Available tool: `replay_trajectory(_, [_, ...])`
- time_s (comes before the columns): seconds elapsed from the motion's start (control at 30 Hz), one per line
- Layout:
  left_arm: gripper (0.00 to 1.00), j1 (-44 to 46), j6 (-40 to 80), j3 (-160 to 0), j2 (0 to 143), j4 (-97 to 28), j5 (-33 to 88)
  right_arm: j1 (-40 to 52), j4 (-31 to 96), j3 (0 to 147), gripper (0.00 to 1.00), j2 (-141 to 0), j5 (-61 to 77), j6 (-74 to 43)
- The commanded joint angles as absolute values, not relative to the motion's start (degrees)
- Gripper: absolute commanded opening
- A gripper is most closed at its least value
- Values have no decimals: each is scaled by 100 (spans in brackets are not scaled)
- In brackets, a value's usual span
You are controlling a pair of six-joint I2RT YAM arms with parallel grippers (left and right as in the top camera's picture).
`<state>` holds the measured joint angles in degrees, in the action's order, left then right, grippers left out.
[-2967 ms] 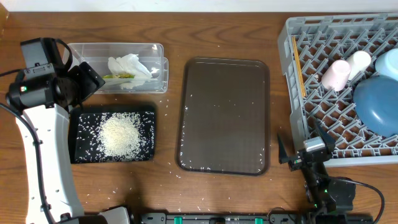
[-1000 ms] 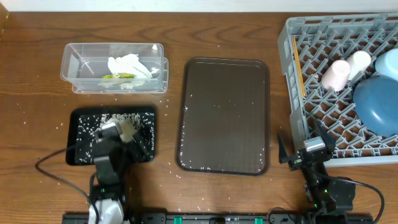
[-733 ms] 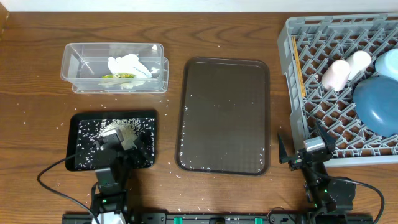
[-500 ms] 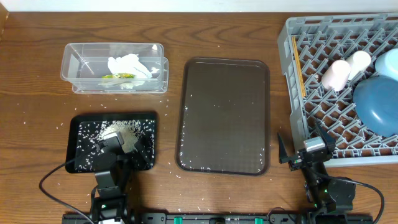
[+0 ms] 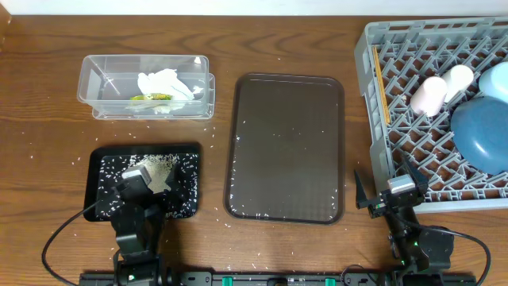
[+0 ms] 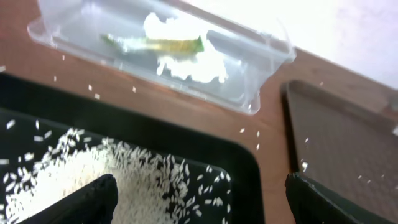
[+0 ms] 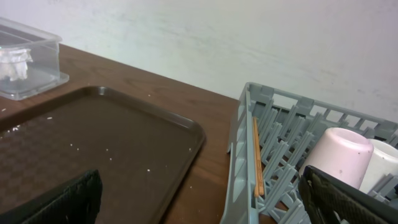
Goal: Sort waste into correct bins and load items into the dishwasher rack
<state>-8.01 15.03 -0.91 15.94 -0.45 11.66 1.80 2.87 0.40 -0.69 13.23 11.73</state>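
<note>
Left gripper (image 6: pixel 198 208): jaws wide, empty, low over black tray (image 6: pixel 186 140); rice heap (image 6: pixel 81 186) directly ahead.
Right gripper (image 7: pixel 205 208): wide, empty, beside dishwasher rack (image 7: pixel 292 99).
Tissue (image 6: pixel 186 59): in clear tub (image 6: pixel 252 93), beyond the tray, left arm nearer.

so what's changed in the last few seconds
The left gripper pulled back from beside the clear tub and down. Open and empty, it now hangs low over the black tray, which seems nudged slightly nearer. Unchanged: the right gripper, rack, brown tray.
</note>
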Motion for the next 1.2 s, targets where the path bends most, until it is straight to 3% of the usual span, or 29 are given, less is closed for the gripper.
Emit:
replay_trajectory(0.0, [89, -788, 1505, -27, 1291, -298, 1264, 130, 320, 34, 99, -32, 1288, 1249])
replay_trajectory(0.37, [89, -751, 1505, -25, 497, -296, 1264, 130, 320, 34, 99, -32, 1288, 1249])
replay_trajectory(0.87, [89, 95, 1490, -25, 10, -301, 1238, 130, 320, 34, 99, -32, 1288, 1249])
replay_trajectory(1.17, [89, 95, 99, -23, 10, -322, 1085, 130, 320, 34, 99, -32, 1288, 1249])
